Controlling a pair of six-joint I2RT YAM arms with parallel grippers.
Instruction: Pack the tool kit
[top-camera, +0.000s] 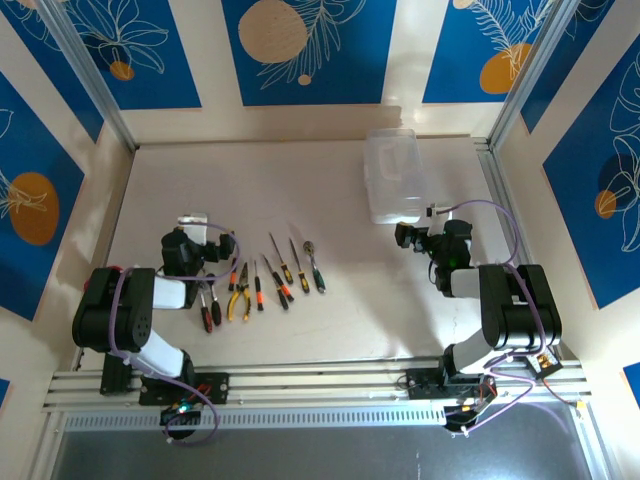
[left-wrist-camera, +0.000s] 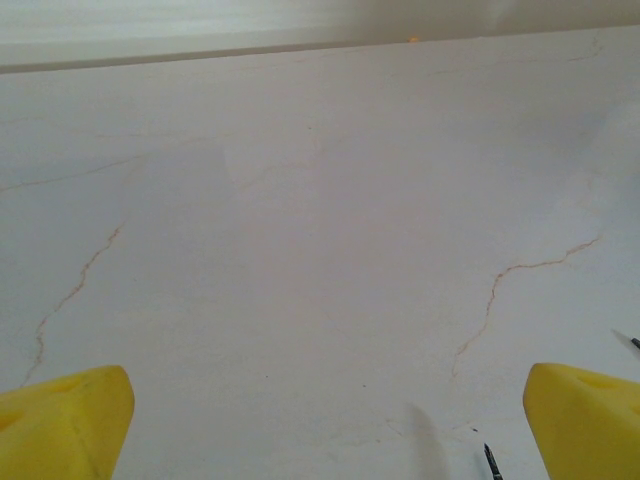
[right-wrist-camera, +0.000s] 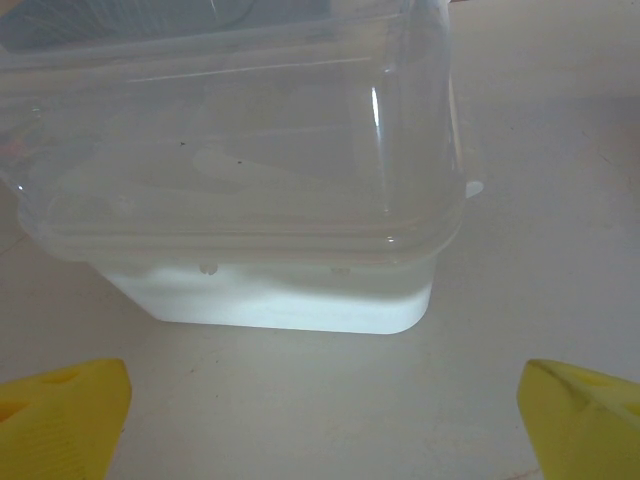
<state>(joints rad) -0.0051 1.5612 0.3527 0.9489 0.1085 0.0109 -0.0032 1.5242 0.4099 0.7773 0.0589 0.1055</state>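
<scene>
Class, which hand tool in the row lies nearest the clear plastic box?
The small ratchet, at the row's right end; the screwdrivers and pliers lie further left, away from the box.

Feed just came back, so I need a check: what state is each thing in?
Clear rectangular plastic box: lid on, no tools visible inside.
Red-handled tool: lying on table, unpacked.
Yellow-handled pliers: lying on table, unpacked.
Thin screwdrivers: lying in a row, unpacked.
Small metal ratchet: lying on table, unpacked.
Left gripper: open, empty.
Right gripper: open, empty, facing box.
</scene>
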